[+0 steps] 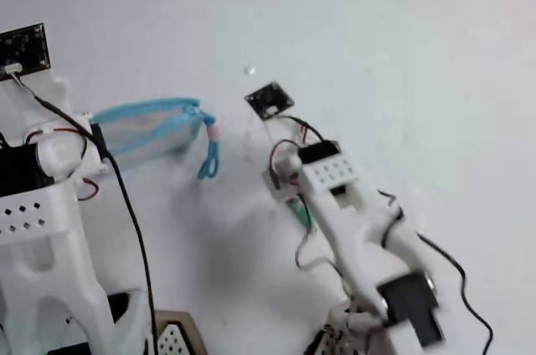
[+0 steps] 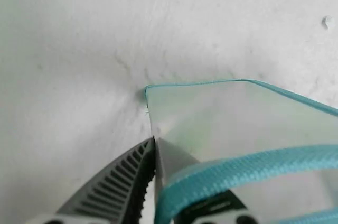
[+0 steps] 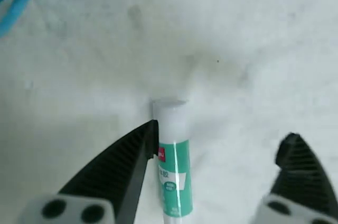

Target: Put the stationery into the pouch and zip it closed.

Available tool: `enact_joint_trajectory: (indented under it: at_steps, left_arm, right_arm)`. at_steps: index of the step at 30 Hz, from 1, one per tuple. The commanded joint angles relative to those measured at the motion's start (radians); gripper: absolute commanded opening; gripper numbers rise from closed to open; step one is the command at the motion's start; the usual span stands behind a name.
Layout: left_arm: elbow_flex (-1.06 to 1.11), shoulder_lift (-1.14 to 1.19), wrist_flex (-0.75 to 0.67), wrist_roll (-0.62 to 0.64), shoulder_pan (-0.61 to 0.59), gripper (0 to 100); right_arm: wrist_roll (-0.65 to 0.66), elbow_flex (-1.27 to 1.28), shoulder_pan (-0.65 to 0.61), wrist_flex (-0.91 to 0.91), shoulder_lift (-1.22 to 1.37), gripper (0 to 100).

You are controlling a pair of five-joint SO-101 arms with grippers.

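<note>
White table [image 1: 435,70] stretches wide; left jaws pinch pouch [image 2: 237,123] edge, right jaws (spread) seemingly touch glue stick [image 3: 173,171].

The left arm [image 1: 42,229] and the right arm [image 1: 360,229] are made of white shells, marked with rows of small round holes. Black cables and thin red wires are run along them. A small black camera board [image 1: 270,101] is mounted at the wrist. The right gripper [image 3: 222,134] is fitted with black ribbed fingers and screws; the left gripper [image 2: 155,145], with dark grey ones.
</note>
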Motion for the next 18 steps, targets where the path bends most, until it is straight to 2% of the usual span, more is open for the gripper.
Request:
enact_joint_trajectory:
  at_steps: [1, 8, 10, 12, 13, 15, 18]
  left_arm:
    - [-0.014, -0.008, -0.012, 0.000, 0.001, 2]
    - [-0.014, -0.008, -0.012, -0.002, 0.001, 2]
    - [-0.014, -0.008, -0.012, -0.002, 0.001, 2]
    - [-0.014, -0.008, -0.012, -0.002, 0.001, 2]
    - [-0.014, -0.008, -0.012, -0.002, 0.001, 2]
    - [-0.014, -0.008, -0.012, -0.002, 0.001, 2]
    - [-0.014, -0.008, -0.012, -0.003, 0.001, 2]
  right_arm:
    - [-0.008, -0.100, -0.012, 0.048, 0.166, 28.3]
    - [-0.025, -0.172, -0.008, 0.045, 0.355, 25.0]
    - [-0.052, -0.198, -0.007, 0.048, 0.357, 15.6]
    - [-0.041, -0.219, -0.007, 0.058, 0.354, 2.0]
    - [-0.034, -0.229, -0.005, 0.077, 0.344, 1.1]
    - [-0.046, -0.242, -0.004, 0.128, 0.303, 5.6]
    - [-0.069, -0.293, -0.002, 0.222, 0.162, 1.4]
